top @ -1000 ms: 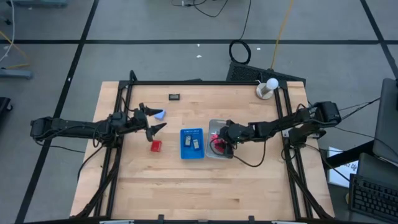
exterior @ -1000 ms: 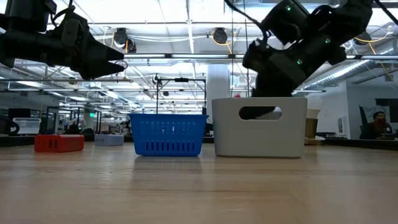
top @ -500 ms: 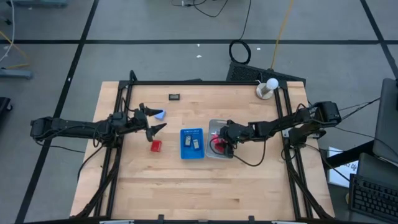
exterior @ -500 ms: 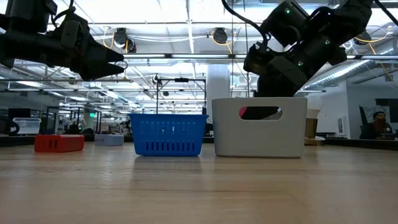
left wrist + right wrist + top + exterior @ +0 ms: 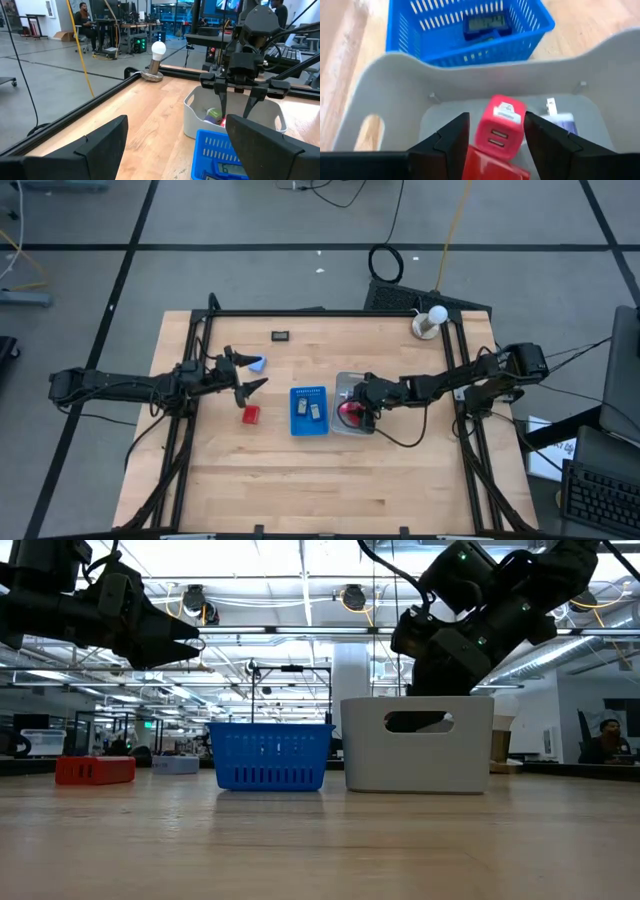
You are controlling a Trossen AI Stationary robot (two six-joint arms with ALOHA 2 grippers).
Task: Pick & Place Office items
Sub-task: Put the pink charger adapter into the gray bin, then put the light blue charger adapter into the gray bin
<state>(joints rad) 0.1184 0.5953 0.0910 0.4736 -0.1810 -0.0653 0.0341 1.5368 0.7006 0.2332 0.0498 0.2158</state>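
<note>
Starting nearest the right wrist camera: right gripper [image 5: 495, 145], fingers spread apart, poised over the pale grey bin [image 5: 380, 95]. Between the fingers, a red charger block [image 5: 498, 125] with two ports on its face, resting on a second red piece. Beside it, a white plug piece on a purple item [image 5: 559, 119]; small print on labels not legible. Only this view shows the bin's contents this closely.

Beyond the bin wall: blue basket [image 5: 470, 30], touching or just beside it, holding a dark blue flat rectangle with a display [image 5: 482, 23].

High view adds what the wrist cannot see: bin and basket side by side at the table's middle; a red block [image 5: 250, 414] on the table [image 5: 300, 480] toward the left edge; a pale blue piece [image 5: 259, 364] nearer the far edge; a black flat rectangle [image 5: 281, 335] close to the far edge; a white bulb on a stand [image 5: 430, 322] at the far right corner.

Left gripper [image 5: 248, 370], fingers apart, held above the table between the red block and the pale blue piece, holding nothing.

Low view: the bin's wall hides its contents.
</note>
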